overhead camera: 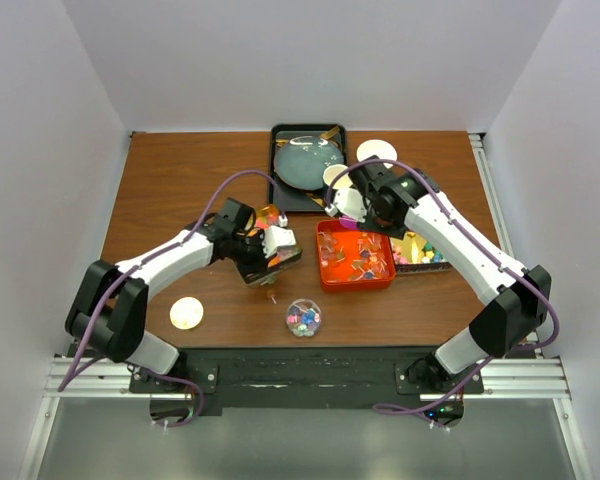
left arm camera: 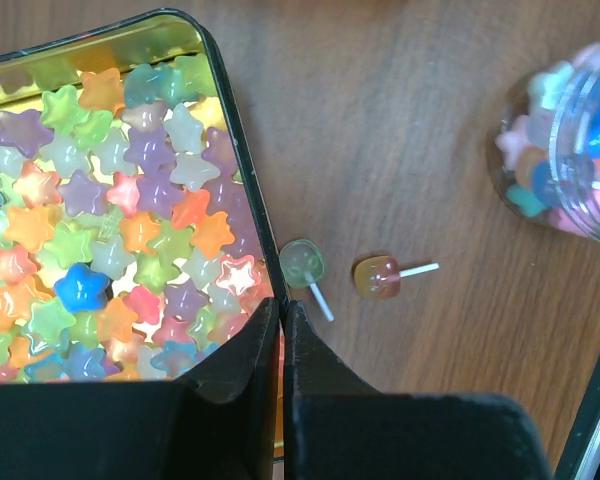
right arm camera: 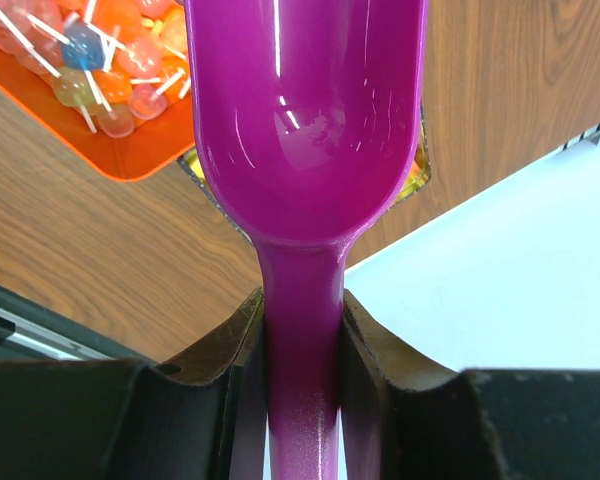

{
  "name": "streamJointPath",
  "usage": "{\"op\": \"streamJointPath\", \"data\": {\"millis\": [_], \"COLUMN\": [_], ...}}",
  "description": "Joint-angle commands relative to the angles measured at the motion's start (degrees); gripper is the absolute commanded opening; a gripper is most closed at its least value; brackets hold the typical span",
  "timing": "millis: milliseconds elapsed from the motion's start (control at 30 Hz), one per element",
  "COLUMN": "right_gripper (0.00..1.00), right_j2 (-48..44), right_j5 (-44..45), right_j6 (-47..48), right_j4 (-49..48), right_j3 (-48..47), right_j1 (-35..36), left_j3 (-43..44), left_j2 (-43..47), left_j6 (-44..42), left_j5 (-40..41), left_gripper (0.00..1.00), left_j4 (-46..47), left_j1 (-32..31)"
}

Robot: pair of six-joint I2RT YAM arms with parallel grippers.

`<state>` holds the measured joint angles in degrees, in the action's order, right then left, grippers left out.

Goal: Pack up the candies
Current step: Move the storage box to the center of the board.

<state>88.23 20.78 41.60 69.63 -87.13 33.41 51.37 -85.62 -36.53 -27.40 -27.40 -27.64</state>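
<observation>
Left wrist view is showing the left gripper at the bottom centre, its jaws pressing together on the dark rim of the gold tin, one finger inside the wall and one outside. Pastel star candies are filling the tin across the left half of the frame. On the wooden table just right of the tin, a green stick candy is lying close against the rim, with an orange stick candy beside it. A clear jar holding more sweets is sitting at the right edge.

Right wrist view is showing the right gripper clamping on the handle of the purple scoop, whose bowl is filling the upper centre. An orange tray of stick candies is sitting in the upper left corner.
</observation>
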Motion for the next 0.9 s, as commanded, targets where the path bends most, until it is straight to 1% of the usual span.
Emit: {"op": "streamJointPath", "data": {"millis": [0, 200, 333, 467, 567, 600, 633, 667, 733, 767, 800, 833, 867], "right_gripper": [0.0, 0.0, 0.0, 0.0, 0.0, 0.0, 0.0, 0.0, 0.0, 0.0, 0.0, 0.0, 0.0], "right_j2": [-2.36, -2.36, -2.01, -1.04, -0.42, -0.42, -0.51, -0.77, -1.04, -1.39, -1.56, -2.0, -2.87], "right_j5": [2.34, 2.52, 2.34, 1.82, 1.64, 1.64, 1.55, 1.29, 0.41, -0.81, -1.61, -2.22, -2.84], "right_j6": [0.23, 0.32, 0.23, 0.41, 0.32, 0.32, 0.41, 0.49, 0.84, 1.11, 1.46, 2.42, 3.04], "right_j4": [-0.72, -0.63, -0.81, -0.55, -0.37, -0.19, -0.28, -0.11, 0.25, 0.77, 1.21, 1.39, 0.96], "right_j3": [0.12, 0.47, 0.47, -0.4, -1.11, -1.2, -1.2, -1.11, -0.85, -0.85, -1.02, -0.85, -0.58], "right_j1": [-0.62, -0.8, -0.98, -1.06, -1.06, -1.06, -1.06, -1.06, -1.06, -1.06, -1.06, -1.06, -1.06], "left_j3": [0.48, -1.27, -2.42, 1.61, 3.55, 3.73, 3.82, 3.21, 2.77, 2.24, 2.06, 2.15, 2.24], "left_j2": [-3.32, -2.09, -1.56, -5.94, -7.53, -7.54, -7.28, -5.8, -3.77, -1.06, 0.53, 3.59, 5.1], "left_j6": [-9.78, -9.87, -9.96, -8.64, -8.12, -7.85, -7.68, -6.28, -5.74, -4.61, -3.64, -1.89, -0.22], "left_j5": [-3.01, -3.89, -2.49, -2.13, -2.48, -2.4, -1.96, -1.0, 0.85, 0.16, -0.89, -2.47, -5.01], "left_gripper": [0.04, 0.04, 0.05, 0.05, 0.05, 0.07, 0.12, 0.28, 0.36, 0.43, 0.46, 0.48, 0.52], "left_j4": [-5.03, -7.05, -4.6, -0.74, 0.33, 0.15, 0.06, 0.32, -0.9, -2.03, -2.39, -2.83, -2.75], "left_j1": [-4.0, -6.55, -8.31, -9.19, -9.89, -9.89, -9.89, -9.89, -9.11, -8.4, -7.35, -4.56, -3.05]}}
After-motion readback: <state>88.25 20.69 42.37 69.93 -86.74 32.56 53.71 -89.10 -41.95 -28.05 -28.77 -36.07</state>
